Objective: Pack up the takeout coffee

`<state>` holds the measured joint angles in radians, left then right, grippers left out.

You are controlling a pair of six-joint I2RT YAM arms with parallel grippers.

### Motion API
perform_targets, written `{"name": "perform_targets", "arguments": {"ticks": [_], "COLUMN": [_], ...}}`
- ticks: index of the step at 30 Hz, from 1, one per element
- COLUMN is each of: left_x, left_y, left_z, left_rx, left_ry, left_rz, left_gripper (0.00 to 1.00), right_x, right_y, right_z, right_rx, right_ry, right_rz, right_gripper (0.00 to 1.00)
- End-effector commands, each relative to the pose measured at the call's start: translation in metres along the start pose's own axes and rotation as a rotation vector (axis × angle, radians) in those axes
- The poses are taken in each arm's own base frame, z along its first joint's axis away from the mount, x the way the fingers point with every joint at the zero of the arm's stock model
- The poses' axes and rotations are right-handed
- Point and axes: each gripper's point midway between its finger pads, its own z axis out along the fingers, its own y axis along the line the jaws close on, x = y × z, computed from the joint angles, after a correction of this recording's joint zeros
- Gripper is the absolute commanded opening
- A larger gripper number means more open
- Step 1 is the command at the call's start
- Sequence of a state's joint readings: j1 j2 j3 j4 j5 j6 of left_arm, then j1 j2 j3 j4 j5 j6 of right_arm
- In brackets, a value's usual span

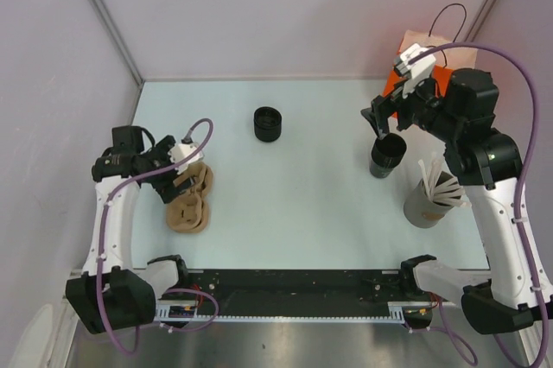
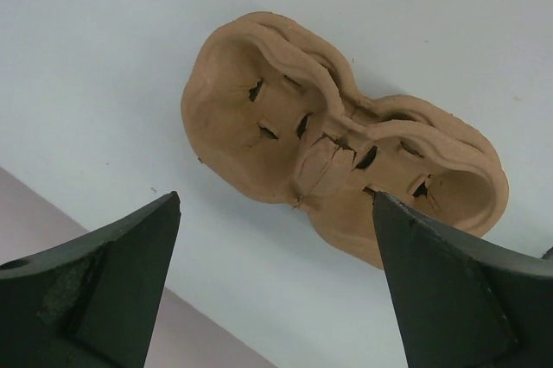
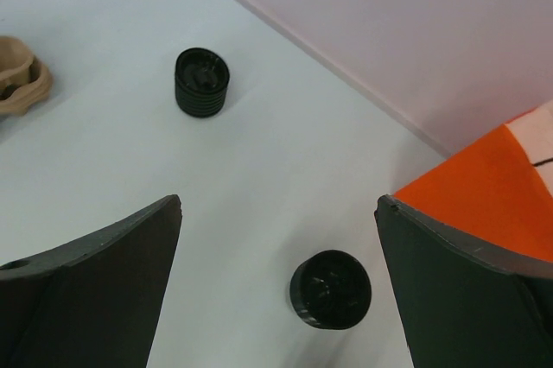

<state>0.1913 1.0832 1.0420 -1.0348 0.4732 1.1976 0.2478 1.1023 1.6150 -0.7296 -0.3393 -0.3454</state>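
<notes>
Black open cup, the takeout coffee [image 1: 387,154]: stands upright on the pale surface [image 1: 302,204] at the right, below the right fingers [image 3: 95,290], which are spread wide and hold nothing.

Stack of black lids [image 1: 268,123]: far centre, well apart, shorter than the cup and ribbed.

Pulp tray [image 2: 337,152]: brown, lies at the left under the left fingers [image 2: 95,290], which are likewise spread wide and empty.

Grey tub [image 1: 423,204] of white sticks [image 1: 441,185]: near the coffee, on its near-right side.

Hazards, as judged:
- An off-centre descent would set one finger on the rim and tip the cup.
- A hard squeeze could buckle the thin wall.
- The right arm, swinging left with the cup, might clip the tub.
- The tray looks light and is unheld, so a cup pressed into a well could push it along the surface.
</notes>
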Motion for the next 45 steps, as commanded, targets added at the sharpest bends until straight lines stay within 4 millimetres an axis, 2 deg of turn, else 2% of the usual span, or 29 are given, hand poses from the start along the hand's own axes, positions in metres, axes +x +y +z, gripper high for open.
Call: {"name": "perform_targets", "arguments": {"ticks": [1, 8, 15, 21, 24, 29, 32, 36, 40, 45], "left_x": [-0.007, 0.009, 0.020, 0.027, 0.031, 0.034, 0.035, 0.036, 0.033, 0.022], "left_y": [-0.005, -0.018, -0.019, -0.021, -0.019, -0.019, -0.021, -0.026, -0.025, -0.018], "left_z": [0.006, 0.024, 0.040, 0.052, 0.057, 0.063, 0.065, 0.067, 0.065, 0.060], "left_rx": [0.028, 0.113, 0.129, 0.134, 0.124, 0.121, 0.135, 0.178, 0.200, 0.177], "left_ry": [-0.064, -0.038, -0.023, -0.022, -0.022, -0.022, -0.022, -0.023, -0.028, -0.060], "left_rz": [0.064, 0.053, 0.065, 0.084, 0.093, 0.097, 0.096, 0.102, 0.092, 0.101], "left_gripper": [0.97, 0.95, 0.93, 0.82, 0.82, 0.75, 0.74, 0.66, 0.49, 0.43], "right_x": [0.010, 0.013, 0.016, 0.017, 0.017, 0.018, 0.018, 0.018, 0.017, 0.015], "right_y": [0.014, 0.015, 0.016, 0.015, 0.015, 0.014, 0.013, 0.011, 0.010, 0.009], "right_z": [0.009, 0.010, 0.010, 0.009, 0.007, 0.005, 0.005, 0.004, 0.002, 0.000], "right_rx": [-0.040, -0.041, -0.041, -0.037, -0.036, -0.039, -0.037, -0.033, -0.029, -0.026], "right_ry": [0.039, 0.050, 0.060, 0.062, 0.059, 0.057, 0.056, 0.052, 0.049, 0.040], "right_rz": [-0.041, -0.053, -0.054, -0.054, -0.055, -0.046, -0.044, -0.039, -0.036, -0.036], "right_gripper": [1.00, 1.00, 1.00, 1.00, 1.00, 1.00, 1.00, 1.00, 1.00, 1.00]}}
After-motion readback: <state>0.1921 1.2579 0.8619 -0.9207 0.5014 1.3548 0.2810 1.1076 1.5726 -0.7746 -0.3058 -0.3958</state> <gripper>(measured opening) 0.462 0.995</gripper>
